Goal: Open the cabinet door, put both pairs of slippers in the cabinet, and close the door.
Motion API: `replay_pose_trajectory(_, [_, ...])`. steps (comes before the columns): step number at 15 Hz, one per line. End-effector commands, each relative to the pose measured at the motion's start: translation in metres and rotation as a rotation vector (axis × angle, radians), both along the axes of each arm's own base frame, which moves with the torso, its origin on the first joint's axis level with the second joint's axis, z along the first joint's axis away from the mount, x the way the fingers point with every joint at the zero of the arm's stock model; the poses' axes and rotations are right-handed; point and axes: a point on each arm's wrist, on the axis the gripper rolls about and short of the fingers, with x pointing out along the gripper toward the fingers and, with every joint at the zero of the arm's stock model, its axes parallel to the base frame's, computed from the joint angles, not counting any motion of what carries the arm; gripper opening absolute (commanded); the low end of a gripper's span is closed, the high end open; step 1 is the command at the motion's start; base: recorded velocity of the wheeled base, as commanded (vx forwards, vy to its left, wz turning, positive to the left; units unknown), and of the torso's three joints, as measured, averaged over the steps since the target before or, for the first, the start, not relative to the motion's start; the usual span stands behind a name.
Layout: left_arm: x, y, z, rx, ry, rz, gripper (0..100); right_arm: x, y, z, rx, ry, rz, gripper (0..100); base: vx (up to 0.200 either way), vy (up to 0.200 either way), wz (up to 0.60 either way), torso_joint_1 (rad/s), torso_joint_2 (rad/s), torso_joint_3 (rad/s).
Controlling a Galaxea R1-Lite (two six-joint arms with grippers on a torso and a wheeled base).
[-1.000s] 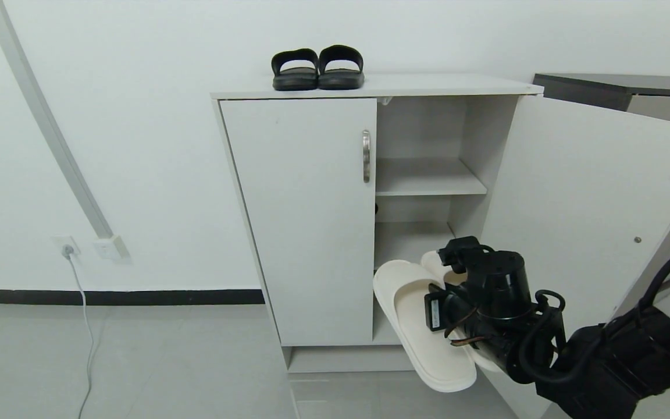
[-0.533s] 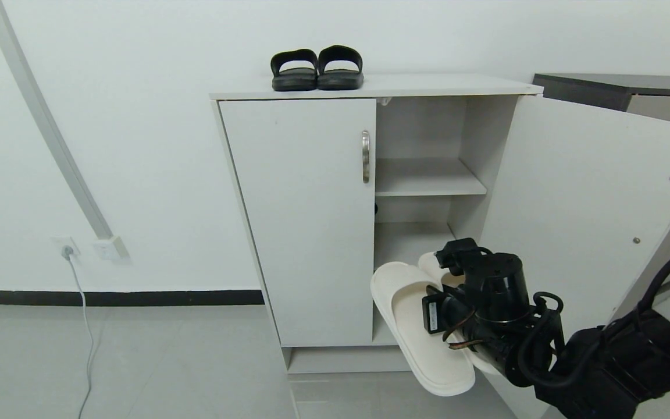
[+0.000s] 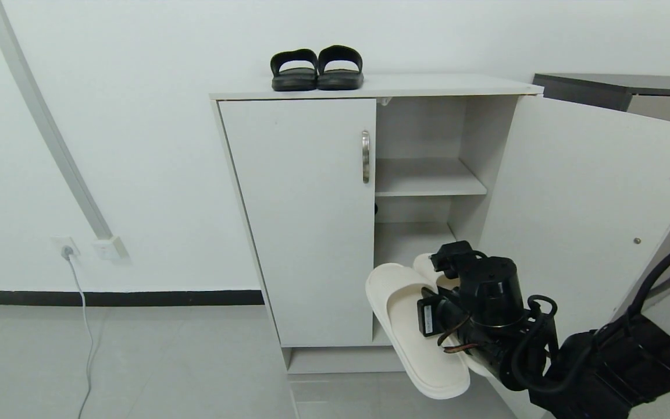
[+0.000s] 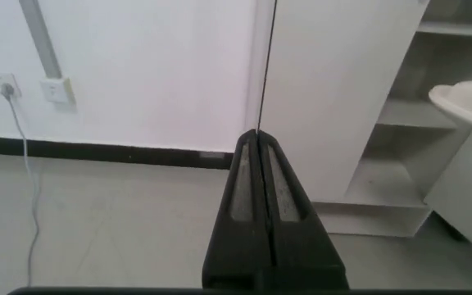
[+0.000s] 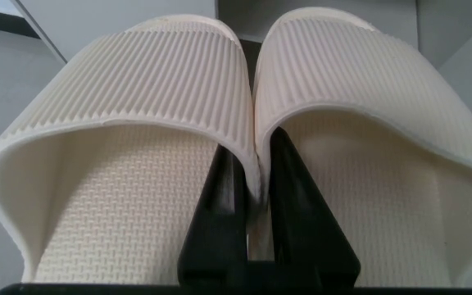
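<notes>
The right arm (image 3: 579, 361) was extended forward and low, its gripper (image 5: 251, 192) clamped on the adjoining inner edges of the white slippers (image 5: 129, 115), while the left gripper (image 4: 258, 147) had its fingers pressed together, holding nothing.

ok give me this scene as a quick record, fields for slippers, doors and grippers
white slippers: pair clamped in the right gripper, in front of the cabinet at its open right side, low down
black slippers: on the cabinet top
right door: open
left door: shut
left gripper: shut, empty
task state: no pair inside yet
</notes>
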Motion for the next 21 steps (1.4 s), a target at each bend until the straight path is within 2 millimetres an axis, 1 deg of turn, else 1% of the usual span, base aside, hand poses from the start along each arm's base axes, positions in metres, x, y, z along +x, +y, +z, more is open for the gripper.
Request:
replay_pose_trajectory(1, [0.000, -0.001, -0.001, 0.076, 0.025, -0.023, 0, 0.000, 0.001, -0.001, -0.002, 0.003, 0.002, 0, 0.000, 0.000, 0.00, 0.000, 0.00, 0.000])
replay_pose_trajectory(2, [0.000, -0.002, -0.002, 0.113, 0.030, -0.083, 0, -0.001, 0.001, -0.001, -0.003, 0.002, 0.003, 0, 0.000, 0.000, 0.00, 0.000, 0.00, 0.000])
replay_pose_trajectory(3, [0.000, -0.004, -0.002, 0.109, 0.029, -0.186, 0, -0.001, 0.001, -0.001, -0.003, 0.002, 0.004, 0, 0.000, 0.000, 0.00, 0.000, 0.00, 0.000])
replay_pose_trajectory(4, [0.000, -0.005, -0.002, 0.094, 0.027, -0.205, 0, -0.003, 0.003, -0.001, -0.002, 0.001, 0.010, 0, 0.000, 0.000, 0.00, 0.000, 0.00, 0.000])
replay_pose_trajectory(7, [0.000, -0.004, -0.002, 0.074, 0.027, -0.196, 0, 0.000, 0.005, 0.003, 0.018, -0.022, 0.007, 0, 0.000, 0.000, 0.00, 0.000, 0.00, 0.000])
replay_pose_trajectory(9, [0.000, -0.004, -0.002, 0.074, 0.029, -0.196, 0, 0.013, 0.015, 0.005, 0.015, -0.066, -0.095, 0, 0.000, 0.000, 0.00, 0.000, 0.00, 0.000])
replay_pose_trajectory(11, [0.000, -0.004, -0.002, 0.077, 0.029, -0.196, 0, 0.026, 0.025, 0.000, -0.008, -0.063, -0.171, 0, 0.000, 0.000, 0.00, 0.000, 0.00, 0.000])
replay_pose_trajectory(13, [0.000, -0.004, -0.002, 0.076, 0.029, -0.196, 0, 0.032, 0.030, 0.002, 0.012, -0.043, -0.211, 0, 0.000, 0.000, 0.00, 0.000, 0.00, 0.000])
replay_pose_trajectory(15, [0.000, -0.004, -0.002, 0.074, 0.027, -0.196, 0, 0.034, 0.031, 0.004, 0.011, -0.045, -0.253, 0, 0.000, 0.000, 0.00, 0.000, 0.00, 0.000])
replay_pose_trajectory(21, [0.000, -0.004, -0.002, 0.065, 0.029, -0.190, 0, 0.030, 0.033, 0.005, 0.010, -0.050, -0.256, 0, 0.000, -0.200, 0.00, 0.005, 0.00, 0.004])
